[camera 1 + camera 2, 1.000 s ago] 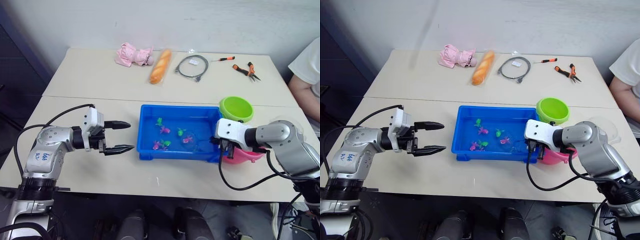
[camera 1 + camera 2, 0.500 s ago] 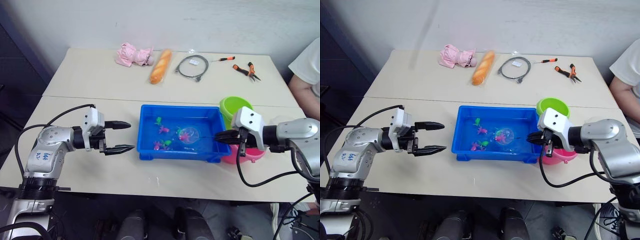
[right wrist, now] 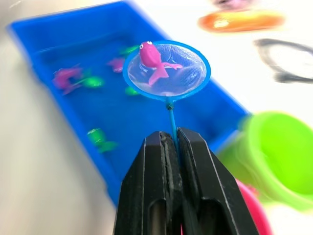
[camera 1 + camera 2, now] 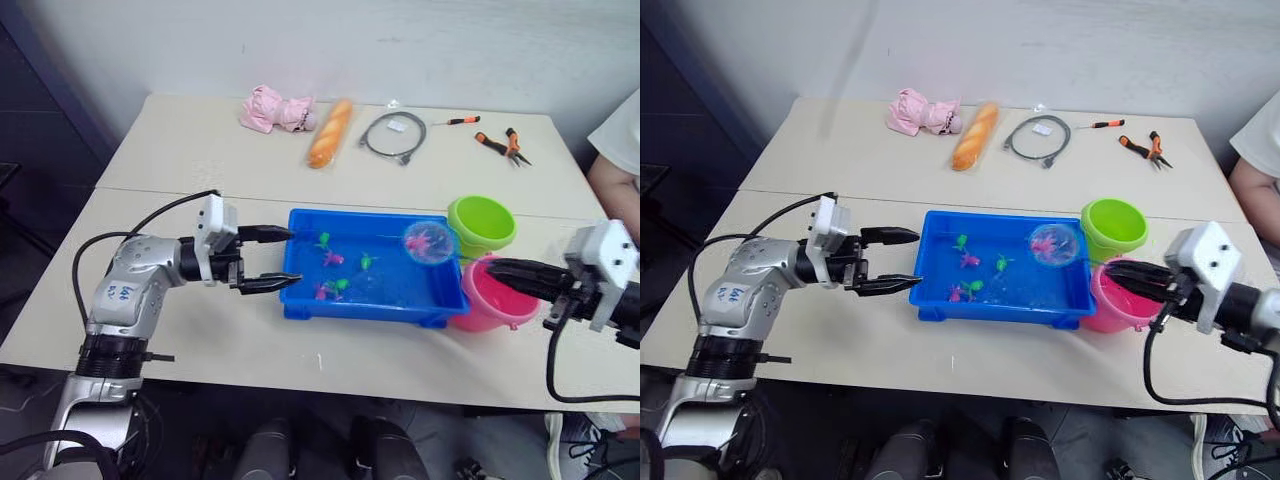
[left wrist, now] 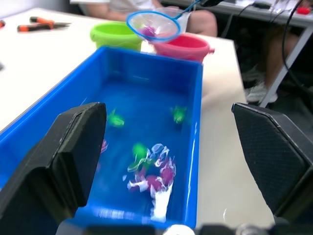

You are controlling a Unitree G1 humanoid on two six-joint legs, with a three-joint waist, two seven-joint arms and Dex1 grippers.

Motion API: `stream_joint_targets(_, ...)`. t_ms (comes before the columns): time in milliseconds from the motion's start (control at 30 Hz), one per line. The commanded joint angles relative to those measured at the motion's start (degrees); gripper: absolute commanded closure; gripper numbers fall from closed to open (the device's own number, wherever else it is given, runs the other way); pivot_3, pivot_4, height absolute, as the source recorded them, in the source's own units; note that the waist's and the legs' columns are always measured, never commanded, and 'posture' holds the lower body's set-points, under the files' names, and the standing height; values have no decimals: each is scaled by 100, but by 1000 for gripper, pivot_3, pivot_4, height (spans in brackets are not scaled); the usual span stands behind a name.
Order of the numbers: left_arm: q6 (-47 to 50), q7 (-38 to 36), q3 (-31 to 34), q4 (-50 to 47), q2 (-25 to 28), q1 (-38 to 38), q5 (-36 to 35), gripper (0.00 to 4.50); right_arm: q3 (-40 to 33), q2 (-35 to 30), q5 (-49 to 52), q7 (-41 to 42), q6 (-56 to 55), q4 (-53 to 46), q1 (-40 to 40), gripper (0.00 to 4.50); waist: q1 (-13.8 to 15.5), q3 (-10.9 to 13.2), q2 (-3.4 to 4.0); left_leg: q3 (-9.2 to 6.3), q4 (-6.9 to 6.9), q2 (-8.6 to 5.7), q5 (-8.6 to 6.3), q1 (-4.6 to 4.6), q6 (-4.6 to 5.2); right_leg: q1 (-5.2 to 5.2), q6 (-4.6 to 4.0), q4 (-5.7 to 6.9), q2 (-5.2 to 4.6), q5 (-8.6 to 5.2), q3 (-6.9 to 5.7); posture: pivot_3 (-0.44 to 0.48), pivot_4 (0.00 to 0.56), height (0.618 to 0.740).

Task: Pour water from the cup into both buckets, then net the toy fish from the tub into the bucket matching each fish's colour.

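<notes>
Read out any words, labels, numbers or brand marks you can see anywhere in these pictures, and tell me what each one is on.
Blue handwritten marks on the left arm's silver casing: too small and blurred to read.
White tag inside the grey cable coil: no legible text.
Tub, green bucket, pink bucket, net: no visible text.

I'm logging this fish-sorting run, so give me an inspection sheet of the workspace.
Surface: beige table, two joined tops.
Job's things: blue tub with pink and green fish; green bucket, pink bucket; net holding a pink fish.
Clutter: pink cloth, bread, screwdriver, pliers.
Grippers: left gripper open; right gripper shut on net handle.
Cables: grey coil.
Surroundings: seated person.
</notes>
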Motion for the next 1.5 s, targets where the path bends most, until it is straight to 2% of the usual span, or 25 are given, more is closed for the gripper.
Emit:
stream_joint_targets(33,40,-32,-84,-23,-174,-191,-113,112,-1110,107,116,-42,-187,-364,695,4500,-4,0,1,1,0,-1,0,1,0,0,0,0,0,0,1,0,150,740)
stream_joint_targets(133,22,-90,-160,102,-308,-281,-85,112,-1693,427,145,-144,-458,-450,1294,4500,1,0,0,0,-4,1,0,4,0,3,0,-2,5,0,0,0,150,740)
stream_joint_targets(267,-8,-143,-229,217,-441,-381,-46,112,-2109,867,-439,-211,-1784,-101,1974,4500,-16,0,0,9,-2,-2,1,10,2,4,1,-4,6,0,10,0,150,740)
stream_joint_targets(533,6,-150,-280,156,-502,-372,-37,112,-1754,1336,-1689,-560,-4745,1127,2543,4500,-43,0,0,35,-35,-2,3,42,-6,3,1,-10,7,-1,34,0,150,740)
stream_joint_targets(767,29,11,-211,-8,-491,-220,-66,112,-1222,1680,-3209,-2096,-6119,1341,2403,4500,-40,-1,2,36,-45,-1,11,47,-18,-2,-3,-6,6,-3,39,0,150,740)
stream_joint_targets(967,23,104,-181,-76,-476,-149,-78,112,-970,1388,-4963,-3251,-7014,1457,2396,4500,-38,-2,4,36,-47,-3,13,47,-20,-3,-5,-6,5,-4,40,0,150,740)
stream_joint_targets(1067,24,132,-184,-85,-470,-146,-77,112,-1034,1272,-6081,-4173,-7213,1452,2341,4500,-36,-2,4,37,-48,-3,15,46,-21,-5,-5,-6,5,-4,41,0,150,740)
stream_joint_targets(1200,3,151,-196,-87,-489,-124,-82,112,-748,1354,-6830,-4977,-7088,1614,2488,4500,-29,-2,4,35,-59,-3,24,47,-29,-6,-9,-7,6,-6,41,0,150,740)
stream_joint_targets(1367,-36,137,-200,-66,-503,-94,-79,112,-648,1250,-6890,-5644,-7083,1733,2527,4500,-39,-2,4,34,-62,-4,33,47,-30,-6,-12,-7,7,-8,40,0,150,740)
stream_joint_targets(1500,-58,138,-109,-21,-412,-28,-74,112,-411,1171,-5311,-5101,-7059,1482,2535,4500,-81,-2,4,34,-67,-2,36,52,-34,-6,-12,-5,9,-8,41,0,150,740)
